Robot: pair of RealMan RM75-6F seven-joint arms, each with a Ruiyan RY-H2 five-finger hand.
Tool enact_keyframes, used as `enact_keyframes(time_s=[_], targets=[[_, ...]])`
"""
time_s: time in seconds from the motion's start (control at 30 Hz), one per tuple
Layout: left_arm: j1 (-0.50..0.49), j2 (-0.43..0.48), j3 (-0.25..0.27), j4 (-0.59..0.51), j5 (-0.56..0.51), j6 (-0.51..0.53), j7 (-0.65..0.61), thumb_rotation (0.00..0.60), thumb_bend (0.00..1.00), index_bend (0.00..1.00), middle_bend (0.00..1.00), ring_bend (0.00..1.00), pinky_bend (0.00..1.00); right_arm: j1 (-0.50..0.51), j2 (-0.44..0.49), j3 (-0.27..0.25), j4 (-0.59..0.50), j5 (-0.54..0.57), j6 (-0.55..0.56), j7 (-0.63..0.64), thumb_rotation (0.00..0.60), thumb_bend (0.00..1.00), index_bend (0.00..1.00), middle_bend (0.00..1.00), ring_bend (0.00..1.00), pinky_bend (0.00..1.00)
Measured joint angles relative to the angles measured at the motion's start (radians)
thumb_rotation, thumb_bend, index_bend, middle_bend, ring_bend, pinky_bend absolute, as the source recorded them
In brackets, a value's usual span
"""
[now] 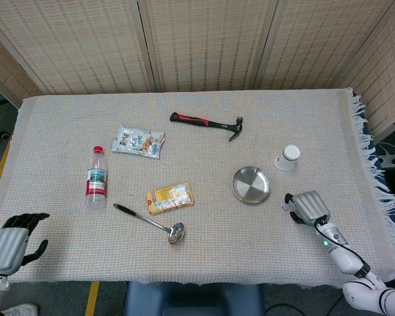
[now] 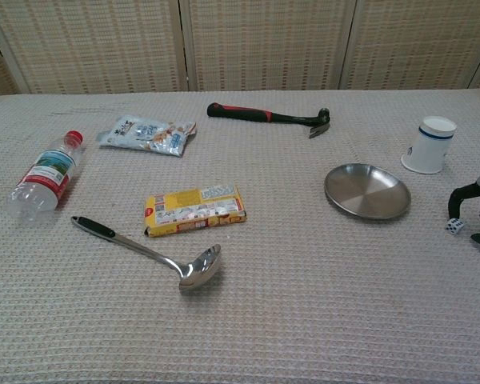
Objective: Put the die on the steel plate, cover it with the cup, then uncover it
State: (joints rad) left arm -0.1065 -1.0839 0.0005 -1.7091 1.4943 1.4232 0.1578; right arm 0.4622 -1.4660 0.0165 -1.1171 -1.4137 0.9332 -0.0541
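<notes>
Silver-backed right robot hand (image 1: 308,207) with black fingers (image 2: 462,194), white forearm, green indicator light; matching left robot hand (image 1: 10,245).

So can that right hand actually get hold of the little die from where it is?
Probably yes. The right hand hovers right beside the die, its dark fingers arched over it, nothing lying between them. The steel plate and cup sit clear to the side.

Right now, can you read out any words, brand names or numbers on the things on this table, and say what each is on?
No text can be read here.
Yellow packet: print too small to read.
Water bottle label: blurred.
Snack bag: print blurred.
Die: dark pips, too small to count.
Paper cup: a blue band, no legible words.
</notes>
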Motion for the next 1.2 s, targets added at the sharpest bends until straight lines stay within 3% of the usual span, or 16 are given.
enact_keyframes(time_s=[0.5, 0.83, 1.2], targets=[[0.0, 0.0, 0.0, 0.0, 0.001, -0.001, -0.001, 0.6, 0.34, 0.26, 0.29, 0.23, 0.26, 0.005, -0.03, -0.007, 0.041, -0.027, 0.02, 0.049, 0.6, 0.32, 0.42, 0.91, 0.79, 0.98], [0.0, 0.0, 0.0, 0.0, 0.001, -0.002, -0.001, 0.6, 0.34, 0.26, 0.29, 0.24, 0.26, 0.003, -0.045, -0.011, 0.063, -0.047, 0.047, 0.083, 0.6, 0.32, 0.55, 0.91, 0.8, 0.99], [-0.002, -0.001, 0.002, -0.001, 0.0, -0.008, 0.005, 0.6, 0.34, 0.26, 0.29, 0.23, 0.26, 0.006, -0.042, 0.013, 0.035, -0.063, 0.109, 0.123, 0.6, 0.32, 0.58, 0.91, 0.81, 1.0]])
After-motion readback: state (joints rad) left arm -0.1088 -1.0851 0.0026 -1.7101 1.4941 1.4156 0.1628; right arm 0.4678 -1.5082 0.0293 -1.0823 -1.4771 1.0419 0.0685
